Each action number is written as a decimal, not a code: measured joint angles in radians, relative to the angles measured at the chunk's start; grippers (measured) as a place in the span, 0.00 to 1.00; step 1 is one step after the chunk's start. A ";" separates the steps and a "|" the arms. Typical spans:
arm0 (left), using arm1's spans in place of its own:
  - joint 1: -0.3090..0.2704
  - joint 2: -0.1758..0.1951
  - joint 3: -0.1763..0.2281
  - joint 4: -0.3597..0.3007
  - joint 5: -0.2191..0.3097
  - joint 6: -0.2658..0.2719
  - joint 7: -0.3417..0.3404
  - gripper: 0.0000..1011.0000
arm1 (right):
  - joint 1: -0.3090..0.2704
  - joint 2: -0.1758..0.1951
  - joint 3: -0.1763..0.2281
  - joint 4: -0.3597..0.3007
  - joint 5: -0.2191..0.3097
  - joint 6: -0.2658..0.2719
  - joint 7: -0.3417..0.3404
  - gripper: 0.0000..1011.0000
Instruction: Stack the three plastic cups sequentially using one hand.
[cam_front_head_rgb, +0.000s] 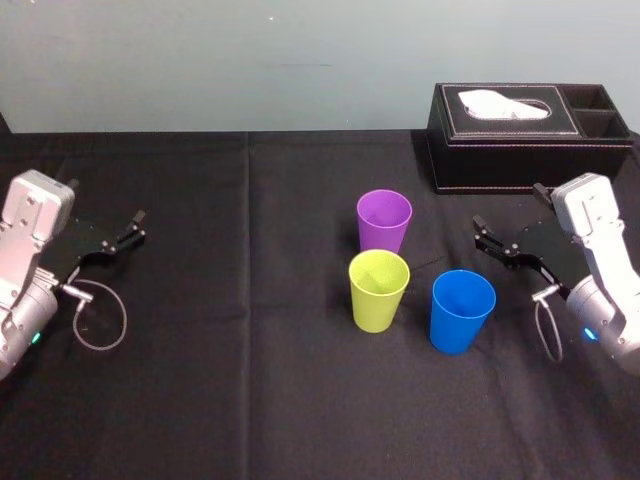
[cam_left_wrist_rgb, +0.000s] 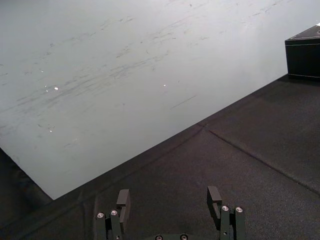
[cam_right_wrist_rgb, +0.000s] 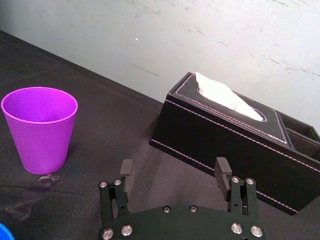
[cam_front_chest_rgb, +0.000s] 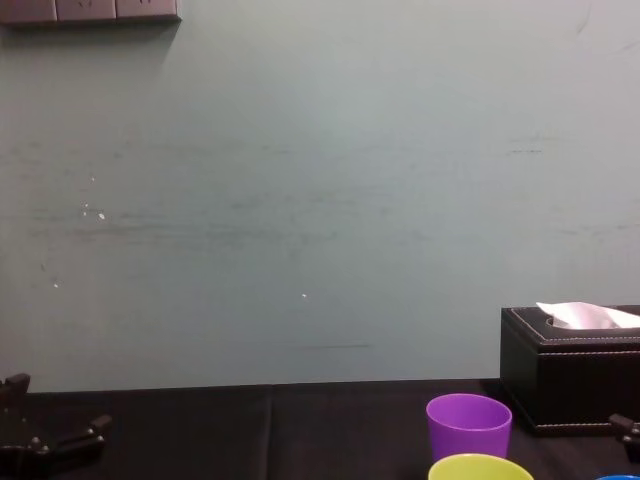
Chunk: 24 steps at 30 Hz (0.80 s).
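Three plastic cups stand upright and apart on the black cloth right of centre. The purple cup (cam_front_head_rgb: 384, 220) (cam_right_wrist_rgb: 40, 127) (cam_front_chest_rgb: 468, 425) is farthest back. In front of it is the yellow-green cup (cam_front_head_rgb: 379, 290) (cam_front_chest_rgb: 480, 468), and the blue cup (cam_front_head_rgb: 462, 310) stands to the right of that one. My right gripper (cam_front_head_rgb: 482, 235) (cam_right_wrist_rgb: 174, 170) hovers just right of the cups, open and holding nothing, pointing towards the black tissue box. At the far left my left gripper (cam_front_head_rgb: 135, 228) (cam_left_wrist_rgb: 169, 197) rests open over bare cloth.
A black tissue box (cam_front_head_rgb: 525, 135) (cam_right_wrist_rgb: 235, 140) (cam_front_chest_rgb: 570, 370) with a white tissue stands at the back right, behind the right gripper. A grey wall runs along the table's far edge. Black cloth (cam_front_head_rgb: 250, 380) covers the table.
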 joint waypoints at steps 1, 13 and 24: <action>0.000 0.000 0.000 0.000 0.000 0.000 0.000 1.00 | 0.000 0.000 0.000 0.000 0.000 0.000 0.000 0.99; 0.000 0.000 0.000 0.000 0.000 0.000 0.000 1.00 | 0.000 0.000 0.000 0.000 0.000 0.000 0.000 0.99; 0.000 0.000 0.000 0.000 0.000 0.000 0.000 1.00 | 0.000 0.000 0.000 0.000 0.000 0.000 0.000 0.99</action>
